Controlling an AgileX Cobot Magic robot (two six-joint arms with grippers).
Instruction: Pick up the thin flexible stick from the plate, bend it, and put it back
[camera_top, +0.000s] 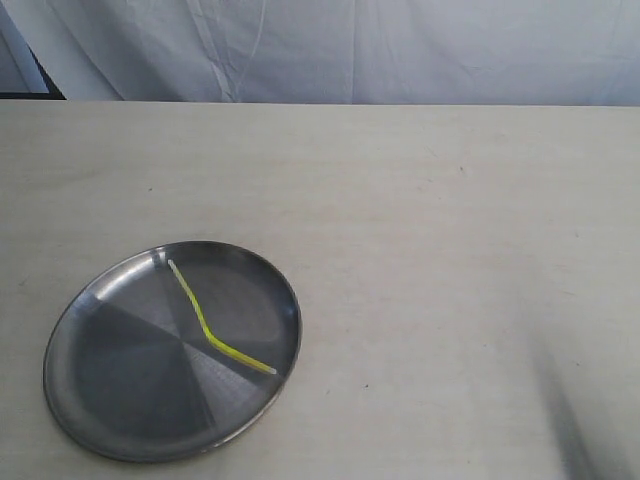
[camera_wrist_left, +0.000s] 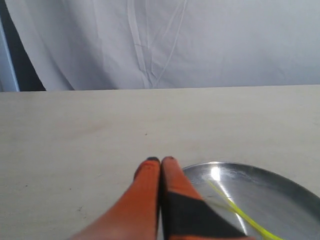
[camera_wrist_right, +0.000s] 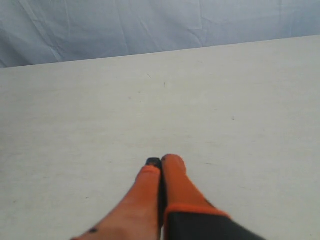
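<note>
The thin yellow stick (camera_top: 212, 328) lies kinked in the right half of the steel plate (camera_top: 110, 400), at the table's near left in the exterior view. Neither gripper shows in that view. In the left wrist view my left gripper (camera_wrist_left: 160, 160) is shut and holds nothing, with its orange fingers (camera_wrist_left: 145, 190) pressed together beside the plate's rim (camera_wrist_left: 200, 166); part of the stick (camera_wrist_left: 240, 212) lies in the plate (camera_wrist_left: 280, 200). In the right wrist view my right gripper (camera_wrist_right: 161, 160) is shut on nothing over bare table, away from the plate.
The pale tabletop (camera_top: 450, 250) runs back to a white cloth backdrop (camera_top: 350, 50). A soft dark shadow (camera_top: 585, 430) falls at the near right corner of the exterior view.
</note>
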